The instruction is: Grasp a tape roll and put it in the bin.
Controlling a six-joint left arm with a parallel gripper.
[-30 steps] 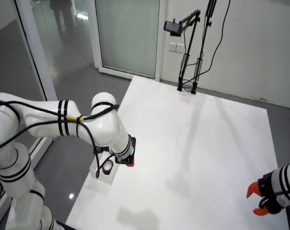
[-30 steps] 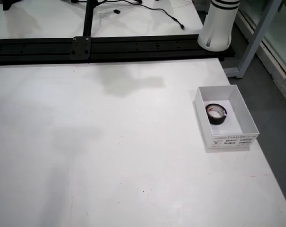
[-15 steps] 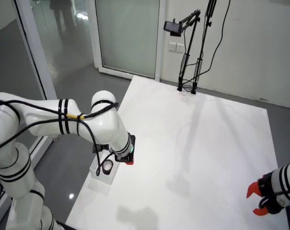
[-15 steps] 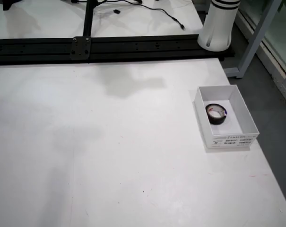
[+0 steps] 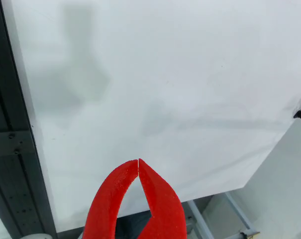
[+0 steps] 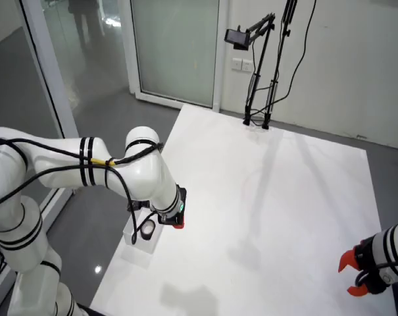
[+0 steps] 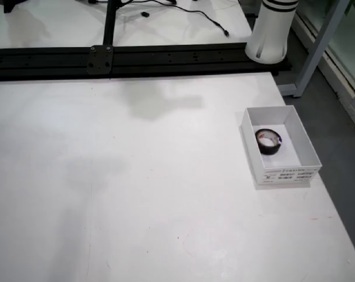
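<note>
1. The tape roll (image 7: 269,141) lies flat on the floor of the white bin (image 7: 254,138), off to one side, close against the left wall as the fixed desk-level view shows it; by the look of it the placing part of the task is already done.

2. The bin sits near one edge of the white desk (image 7: 136,194), where an arm coming in from that side can reach over it without crossing the whole surface (in the high room view the bin shows at the desk's left edge, under the arm).

3. In the view that rides on the gripper, the red jaws (image 5: 138,162) are closed, tips meeting and nothing between them, which fits a gripper that holds no roll.

4. That same view looks down on bare desk with only soft shadows, so the jaws hang above the surface, away from the bin.

5. In the high room view the working arm (image 6: 143,174) bends over the bin corner, while a second arm's red gripper (image 6: 354,275) shows at the lower right, apart from the work.
</note>
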